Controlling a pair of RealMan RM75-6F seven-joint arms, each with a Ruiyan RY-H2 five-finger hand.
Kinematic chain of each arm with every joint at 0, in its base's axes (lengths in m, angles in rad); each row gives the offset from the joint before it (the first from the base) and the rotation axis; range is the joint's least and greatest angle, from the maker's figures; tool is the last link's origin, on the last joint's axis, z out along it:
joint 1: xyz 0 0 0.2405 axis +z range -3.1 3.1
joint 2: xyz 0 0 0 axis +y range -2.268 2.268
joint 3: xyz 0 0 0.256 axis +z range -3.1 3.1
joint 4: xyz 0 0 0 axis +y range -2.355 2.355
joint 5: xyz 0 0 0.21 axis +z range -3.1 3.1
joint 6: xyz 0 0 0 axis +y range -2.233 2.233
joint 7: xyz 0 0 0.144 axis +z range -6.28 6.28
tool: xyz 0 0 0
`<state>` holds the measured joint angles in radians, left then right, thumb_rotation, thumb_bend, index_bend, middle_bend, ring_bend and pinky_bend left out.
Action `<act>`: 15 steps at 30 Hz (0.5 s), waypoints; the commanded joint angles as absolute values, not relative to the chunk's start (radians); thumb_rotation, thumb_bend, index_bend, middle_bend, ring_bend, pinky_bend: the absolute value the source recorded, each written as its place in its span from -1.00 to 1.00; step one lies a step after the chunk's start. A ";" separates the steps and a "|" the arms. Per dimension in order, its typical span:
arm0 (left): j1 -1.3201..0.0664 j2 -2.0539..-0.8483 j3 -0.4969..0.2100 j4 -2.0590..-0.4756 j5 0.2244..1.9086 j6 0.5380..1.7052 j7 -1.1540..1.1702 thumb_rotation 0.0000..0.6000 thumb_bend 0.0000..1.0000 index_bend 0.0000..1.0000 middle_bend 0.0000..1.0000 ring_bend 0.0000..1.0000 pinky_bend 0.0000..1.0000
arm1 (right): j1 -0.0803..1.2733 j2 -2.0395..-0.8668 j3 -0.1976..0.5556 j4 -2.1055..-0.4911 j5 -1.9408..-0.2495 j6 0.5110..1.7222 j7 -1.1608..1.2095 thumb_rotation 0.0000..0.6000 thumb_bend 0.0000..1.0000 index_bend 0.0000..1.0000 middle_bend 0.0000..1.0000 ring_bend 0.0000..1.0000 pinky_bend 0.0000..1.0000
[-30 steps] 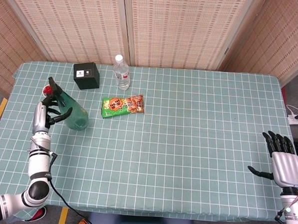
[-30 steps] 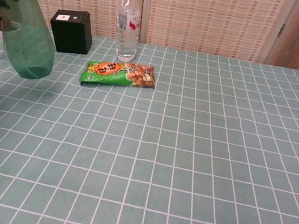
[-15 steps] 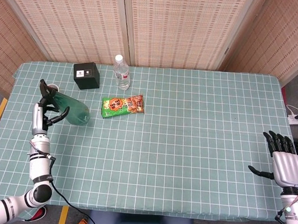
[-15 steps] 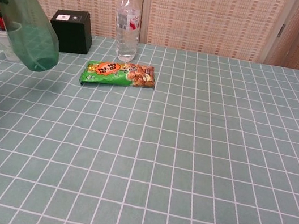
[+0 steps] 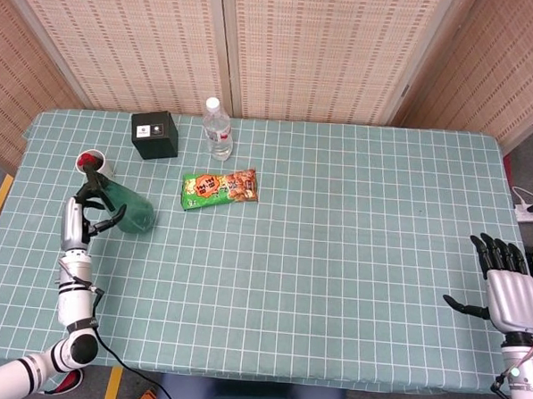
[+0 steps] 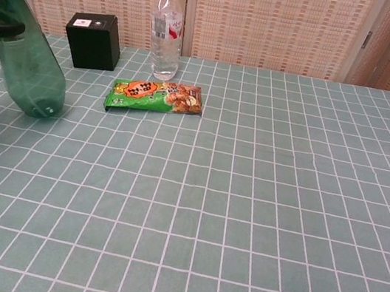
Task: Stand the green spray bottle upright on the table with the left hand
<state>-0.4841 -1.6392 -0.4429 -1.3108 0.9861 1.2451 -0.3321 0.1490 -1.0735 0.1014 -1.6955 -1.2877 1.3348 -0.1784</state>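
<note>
Gripping the green spray bottle [image 5: 130, 213], left hand [image 5: 79, 220] fingers wrap its neck.

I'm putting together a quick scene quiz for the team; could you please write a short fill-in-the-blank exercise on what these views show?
1. The green spray bottle is held by the robot's ____ hand.
2. The clear water bottle stands just to the right of the ____ box.
3. The snack packet lies flat on the table, its wrapper mostly ____ and orange.
4. The right hand holds ____.

Missing words: left; black; green; nothing
</note>
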 commanded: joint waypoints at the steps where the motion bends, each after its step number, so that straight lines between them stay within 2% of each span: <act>1: -0.477 -1.649 -0.426 -1.292 1.008 1.246 -0.334 1.00 -0.54 0.26 0.26 0.04 -0.13 | 0.148 -1.073 0.100 -1.695 -1.291 1.336 -0.173 1.00 -1.00 -1.00 -0.93 -1.00 -1.00; 8: -0.470 -1.655 -0.425 -1.293 1.022 1.251 -0.342 1.00 -0.58 0.20 0.21 -0.01 -0.17 | 0.149 -1.071 0.098 -1.693 -1.295 1.332 -0.169 1.00 -1.00 -1.00 -0.93 -1.00 -1.00; 13: -0.466 -1.654 -0.420 -1.294 1.040 1.248 -0.349 1.00 -0.62 -0.08 0.06 -0.13 -0.24 | 0.150 -1.067 0.098 -1.697 -1.294 1.327 -0.161 1.00 -1.00 -1.00 -0.93 -1.00 -1.00; 15: -0.461 -1.650 -0.417 -1.295 1.046 1.243 -0.358 1.00 -0.64 -0.26 -0.01 -0.19 -0.31 | 0.150 -1.065 0.097 -1.697 -1.294 1.326 -0.159 1.00 -1.00 -1.00 -0.93 -1.00 -1.00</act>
